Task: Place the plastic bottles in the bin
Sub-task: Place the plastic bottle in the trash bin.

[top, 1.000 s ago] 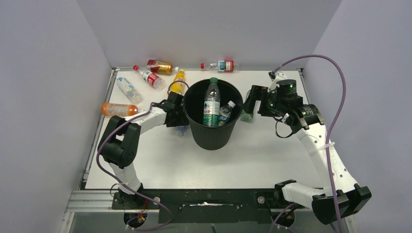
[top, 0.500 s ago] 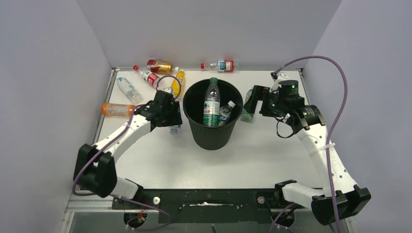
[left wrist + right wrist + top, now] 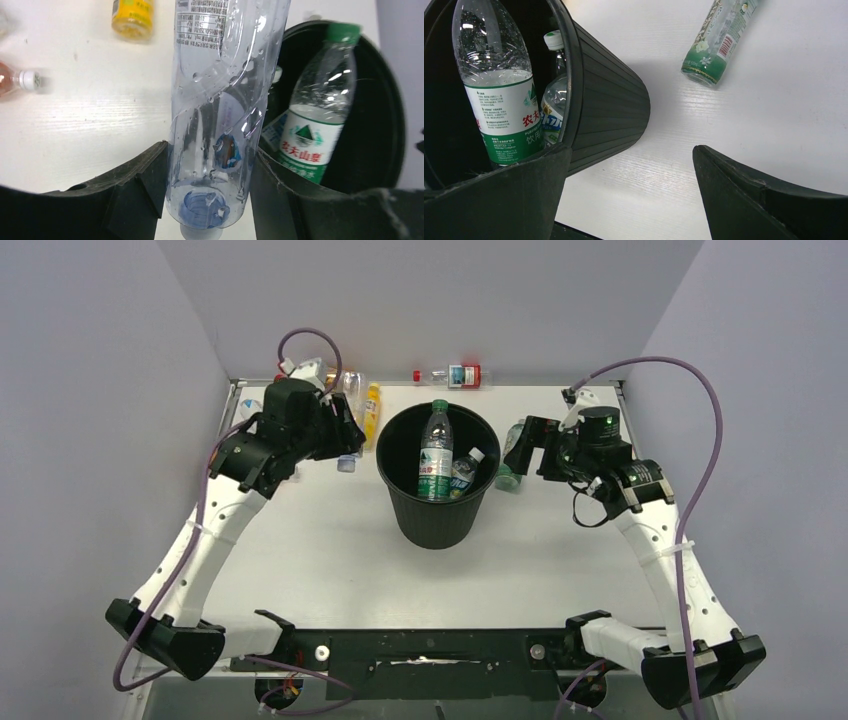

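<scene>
Two bottles (image 3: 436,452) sit inside the black bin (image 3: 437,520), one tall with a green label, one smaller. Left claw (image 3: 207,170) is clamped on a clear bottle (image 3: 225,75) near its cap end, just beside the bin's left rim. Right claw (image 3: 630,150) gapes wide and empty to the right of the bin, near a green bottle (image 3: 719,42) lying on the table (image 3: 774,125).

Glossy clear plastic bottle (image 3: 220,100) (droplets inside); matt black ribbed plastic bin (image 3: 609,95); smooth white table (image 3: 774,125).
</scene>
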Controlling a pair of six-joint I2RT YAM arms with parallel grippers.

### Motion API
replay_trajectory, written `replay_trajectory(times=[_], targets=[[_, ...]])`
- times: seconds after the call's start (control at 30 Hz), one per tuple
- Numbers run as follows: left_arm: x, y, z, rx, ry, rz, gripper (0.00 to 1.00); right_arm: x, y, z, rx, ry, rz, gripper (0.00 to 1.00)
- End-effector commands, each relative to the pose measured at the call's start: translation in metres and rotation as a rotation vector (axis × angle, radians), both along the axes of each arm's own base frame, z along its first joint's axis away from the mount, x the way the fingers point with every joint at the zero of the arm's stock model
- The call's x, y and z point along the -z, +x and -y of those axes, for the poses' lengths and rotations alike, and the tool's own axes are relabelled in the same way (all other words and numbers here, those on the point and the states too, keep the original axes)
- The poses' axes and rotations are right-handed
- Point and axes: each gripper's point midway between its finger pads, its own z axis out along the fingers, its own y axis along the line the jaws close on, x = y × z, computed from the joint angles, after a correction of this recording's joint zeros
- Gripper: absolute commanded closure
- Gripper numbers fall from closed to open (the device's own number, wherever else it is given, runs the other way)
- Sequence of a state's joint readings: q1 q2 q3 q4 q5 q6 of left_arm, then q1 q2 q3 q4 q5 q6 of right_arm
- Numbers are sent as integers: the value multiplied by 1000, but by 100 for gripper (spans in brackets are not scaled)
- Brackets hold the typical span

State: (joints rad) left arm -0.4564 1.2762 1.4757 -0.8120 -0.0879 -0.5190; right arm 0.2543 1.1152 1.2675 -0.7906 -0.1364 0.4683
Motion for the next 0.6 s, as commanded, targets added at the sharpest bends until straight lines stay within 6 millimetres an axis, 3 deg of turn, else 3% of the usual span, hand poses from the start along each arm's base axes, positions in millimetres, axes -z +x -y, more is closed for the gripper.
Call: replay_trajectory(times=[0.0,0.27,0.57], targets=[[-56,3,10,44,-73,98,51,-17,-3,1,-9,17,55,2],[-84,18,46,127,-142,156,51,-18,-5,2,-3,18,56,2],[-79,19,92,203,-151,163,51,-18,-4,4,2,19,57,2]])
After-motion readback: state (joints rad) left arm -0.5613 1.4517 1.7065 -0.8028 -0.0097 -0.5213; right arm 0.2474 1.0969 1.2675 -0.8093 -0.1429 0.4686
